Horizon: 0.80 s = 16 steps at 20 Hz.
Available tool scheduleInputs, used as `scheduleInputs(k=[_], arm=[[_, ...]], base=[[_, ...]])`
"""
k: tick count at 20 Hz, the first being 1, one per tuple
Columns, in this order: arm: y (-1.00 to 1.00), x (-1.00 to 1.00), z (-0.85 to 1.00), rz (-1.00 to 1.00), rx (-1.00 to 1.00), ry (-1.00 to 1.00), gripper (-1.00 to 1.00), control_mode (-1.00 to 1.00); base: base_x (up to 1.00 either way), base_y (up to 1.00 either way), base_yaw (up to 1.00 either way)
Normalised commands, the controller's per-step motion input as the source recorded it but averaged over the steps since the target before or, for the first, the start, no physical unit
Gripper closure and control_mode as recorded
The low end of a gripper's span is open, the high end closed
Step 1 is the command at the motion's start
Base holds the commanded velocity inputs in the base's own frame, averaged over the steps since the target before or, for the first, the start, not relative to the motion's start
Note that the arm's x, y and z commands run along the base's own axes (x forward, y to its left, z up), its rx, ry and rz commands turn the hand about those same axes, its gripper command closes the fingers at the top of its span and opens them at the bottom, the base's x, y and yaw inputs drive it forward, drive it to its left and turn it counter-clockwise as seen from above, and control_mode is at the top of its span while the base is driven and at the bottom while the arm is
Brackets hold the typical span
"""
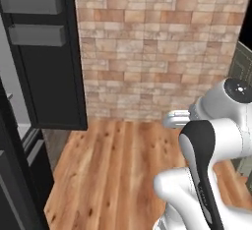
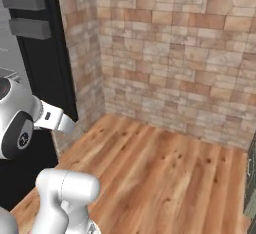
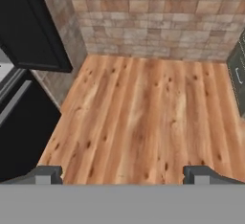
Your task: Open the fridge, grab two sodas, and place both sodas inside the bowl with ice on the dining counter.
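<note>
A: status on fingers [image 3: 122, 174]?

B: spread wide, nothing between them. Hand view has both tips at the bottom edge, well apart, over bare wood floor [image 3: 139, 117].

A: fridge?

B: fridge [image 1: 47, 67] is on the left in both base views. Black door panel stands swung out toward the brick wall [image 1: 162, 47], w/ two grey door bins up high on its inner face. Grey interior visible at far left edge of left base view. In hand view the black door sits upper left, lower black front + grey strip below it at left.

A: arm?

B: arm [image 1: 211, 155] is folded up at lower right of left base view, white links w/ dark joint, wrist pointing left toward the fridge side. Not touching the fridge; floor gap between.

A: anything else?

B: dark cabinet [image 3: 238, 74] edge at far right, against the brick wall. Can't tell what's on the fridge shelves from here.
</note>
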Motion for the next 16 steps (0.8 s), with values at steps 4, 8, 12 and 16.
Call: scheduleInputs(k=[4, 8, 12, 16], arm=[[0.00, 0.00, 0.00, 0.00, 0.00, 0.00, -1.00, 1.00], [0.00, 0.00, 0.00, 0.00, 0.00, 0.00, -1.00, 1.00], [0.00, 0.00, 0.00, 0.00, 0.00, 0.00, -1.00, 1.00], [0.00, 0.00, 0.00, 0.00, 0.00, 0.00, -1.00, 1.00]], base=[[0.51, 0.35, 0.31], [0.53, 0.39, 0.33], [0.64, 0.23, 0.33], [0.86, 0.00, 0.32]])
